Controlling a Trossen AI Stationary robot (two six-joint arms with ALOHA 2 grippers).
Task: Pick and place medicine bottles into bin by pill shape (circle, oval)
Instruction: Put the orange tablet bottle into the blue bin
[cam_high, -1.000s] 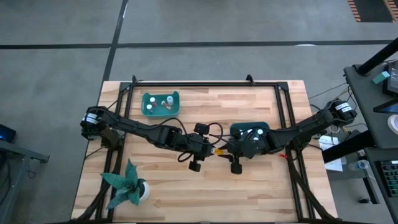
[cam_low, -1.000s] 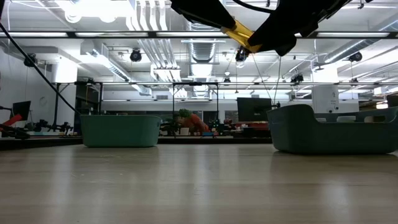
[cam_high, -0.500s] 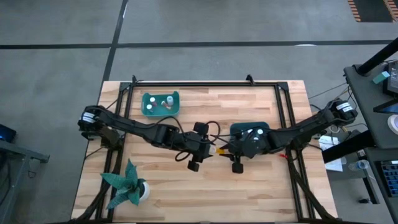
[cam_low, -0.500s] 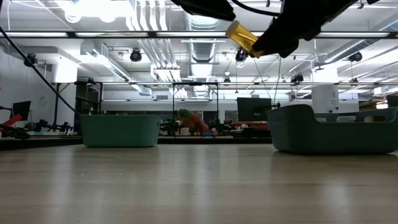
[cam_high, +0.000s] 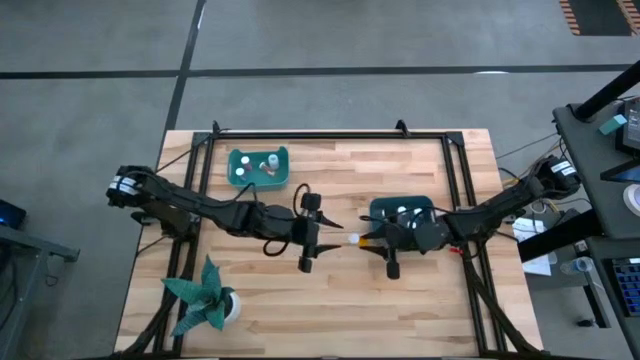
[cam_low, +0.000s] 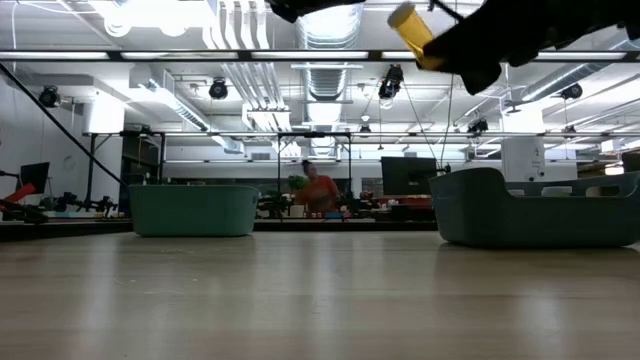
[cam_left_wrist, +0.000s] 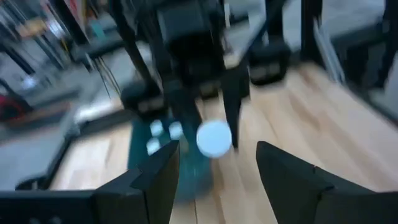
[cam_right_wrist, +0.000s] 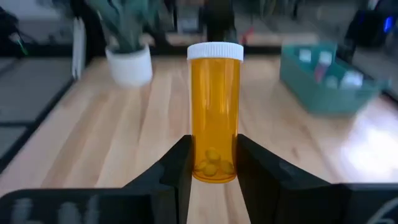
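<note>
Right tool (cam_right_wrist: 212, 163) grips amber bottle (cam_right_wrist: 214, 112) by its base, mid-frame above table (cam_high: 330, 300); left tool (cam_left_wrist: 217, 165) wide, empty; bottle may tip out.

Floor (cam_high: 400, 35) around the table is grey concrete w/ dark seam lines; a striped orange-black hazard patch (cam_high: 580, 15) sits at far corner. Table (cam_high: 420, 310) is light wood planks on a black frame. Right of it, a dark bench (cam_high: 600, 150) w/ cables & small gear. Low view: open workshop, exposed ceiling ducts (cam_low: 325, 75), bright strip lights (cam_low: 160, 15), black stands & monitors (cam_low: 405, 175) at the back, a person in orange (cam_low: 320, 190) far off.
</note>
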